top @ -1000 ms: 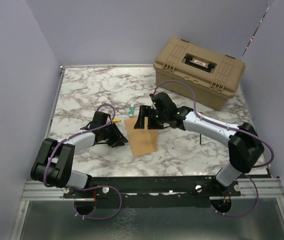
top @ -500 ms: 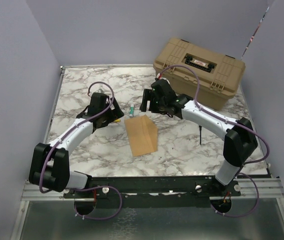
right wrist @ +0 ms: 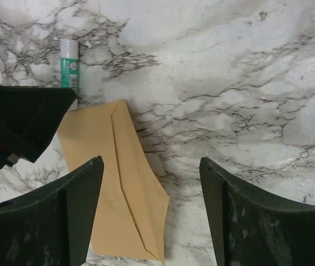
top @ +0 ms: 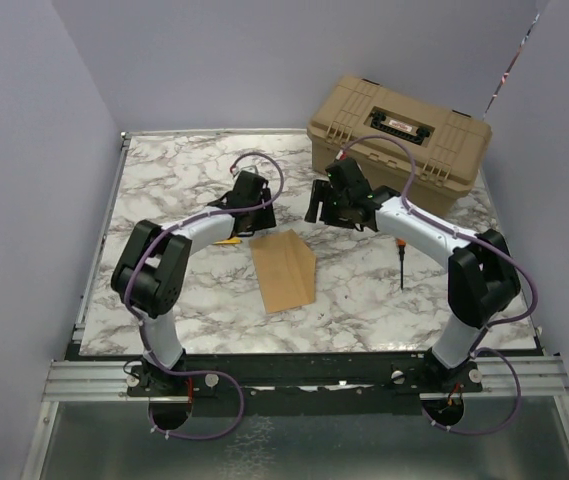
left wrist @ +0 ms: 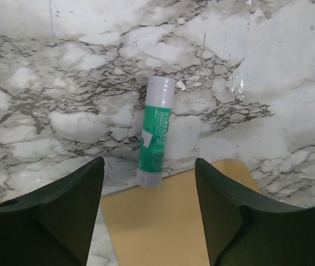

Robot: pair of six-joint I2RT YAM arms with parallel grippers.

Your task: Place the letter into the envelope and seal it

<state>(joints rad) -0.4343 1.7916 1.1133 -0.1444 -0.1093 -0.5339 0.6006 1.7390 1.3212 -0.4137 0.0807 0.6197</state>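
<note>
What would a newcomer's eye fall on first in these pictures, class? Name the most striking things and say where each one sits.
A kraft-brown envelope lies flat in the middle of the marble table, the one warm patch on that grey-veined surface. A big tan toolbox sits at the far right corner. A green-and-white glue stick lies at the envelope's far edge, with the left pincer open right above it.

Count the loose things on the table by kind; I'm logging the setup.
Envelope: 1
Glue stick: 1
Tan case: 1
Dark pen-like tool: 1
Yellow item, mostly hidden: 1
Total: 5
</note>
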